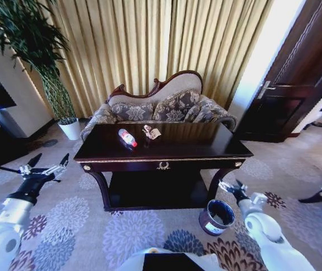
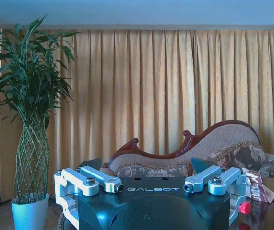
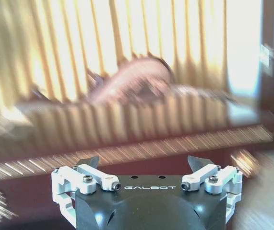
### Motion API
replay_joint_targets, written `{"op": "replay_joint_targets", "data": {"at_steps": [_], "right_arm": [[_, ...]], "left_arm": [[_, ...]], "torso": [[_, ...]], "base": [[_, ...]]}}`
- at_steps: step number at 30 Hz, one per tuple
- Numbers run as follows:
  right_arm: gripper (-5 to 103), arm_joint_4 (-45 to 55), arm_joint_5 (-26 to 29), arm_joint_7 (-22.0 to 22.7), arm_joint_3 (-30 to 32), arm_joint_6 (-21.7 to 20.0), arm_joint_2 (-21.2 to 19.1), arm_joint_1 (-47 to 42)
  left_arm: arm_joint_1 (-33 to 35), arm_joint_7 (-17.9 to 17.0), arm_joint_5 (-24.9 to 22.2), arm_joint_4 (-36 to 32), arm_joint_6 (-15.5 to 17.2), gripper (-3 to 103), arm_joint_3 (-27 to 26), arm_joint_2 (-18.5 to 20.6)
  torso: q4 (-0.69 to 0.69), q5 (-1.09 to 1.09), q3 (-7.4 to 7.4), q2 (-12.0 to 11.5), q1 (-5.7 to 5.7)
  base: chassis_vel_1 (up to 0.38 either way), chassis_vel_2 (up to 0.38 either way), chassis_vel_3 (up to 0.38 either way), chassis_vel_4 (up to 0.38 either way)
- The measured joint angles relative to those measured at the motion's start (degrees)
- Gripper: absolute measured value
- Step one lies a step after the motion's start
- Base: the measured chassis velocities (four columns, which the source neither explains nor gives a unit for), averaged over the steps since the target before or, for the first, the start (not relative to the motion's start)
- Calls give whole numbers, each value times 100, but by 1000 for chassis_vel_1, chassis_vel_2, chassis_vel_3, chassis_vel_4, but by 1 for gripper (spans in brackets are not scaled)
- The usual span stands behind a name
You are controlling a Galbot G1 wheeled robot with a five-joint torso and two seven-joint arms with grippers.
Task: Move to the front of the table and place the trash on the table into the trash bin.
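dark glossy table (image 1: 166,151) with curved carved legs, lower shelf, gold emblem at the middle of its front edge. on top, toward the back edge, left of centre: small clear bottle (image 1: 128,138) lying on its side, red cap, red-white label. just beside it, nearer the centre, a crumpled tan-white wrapper (image 1: 151,133). any small white paper piece too small to tell. trash bin (image 1: 217,217), dark round, pale rim, white label, upright on the floral carpet (image 1: 121,231) by the table's front right leg. left gripper (image 1: 49,165) held off the table's front left corner, fingers spread wide, holding nothing. right gripper (image 1: 231,186) at about table-top height, off the table's front right corner, fingers apart, holding nothing. sofa (image 1: 161,107) behind the table.
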Motion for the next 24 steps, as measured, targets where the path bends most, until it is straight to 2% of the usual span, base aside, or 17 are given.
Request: {"op": "replay_joint_targets", "data": {"at_steps": [2, 5, 9, 12, 17, 24], "right_arm": [[100, 774, 117, -6, -14, 7, -7, -124], [100, 1228, 180, -6, -56, 3, -30, -163], [100, 1953, 218, 22, -144, -219, -105, -200], [100, 2074, 142, 139, -217, -397, -178, -166], [100, 1963, 105, 182, -205, -448, -222, -119], [100, 1938, 88, 184, -183, -458, -240, -141]], "left_arm": [[0, -4, -54, 6, -3, 100, 0, -28], [17, -4, -91, -2, -7, 100, -5, -38], [29, -8, -126, -47, -16, 100, -14, -42], [26, -27, -132, -96, -5, 100, -4, -52], [25, -173, -124, -175, 236, 100, -3, -54], [19, -268, -87, -189, 402, 100, -30, -38]], "torso": [[1, -2, 0, 0, 0], [1, -1, 0, 0, 0], [1, 1, 0, 0, 0], [0, 1, 0, 0, 0], [1, 2, 0, 0, 0], [0, 1, 0, 0, -1]], "base": [[0, 0, 0, 0], [0, 0, 0, 0], [0, 0, 0, 0], [0, 0, 0, 0], [0, 0, 0, 0], [0, 0, 0, 0]]}}
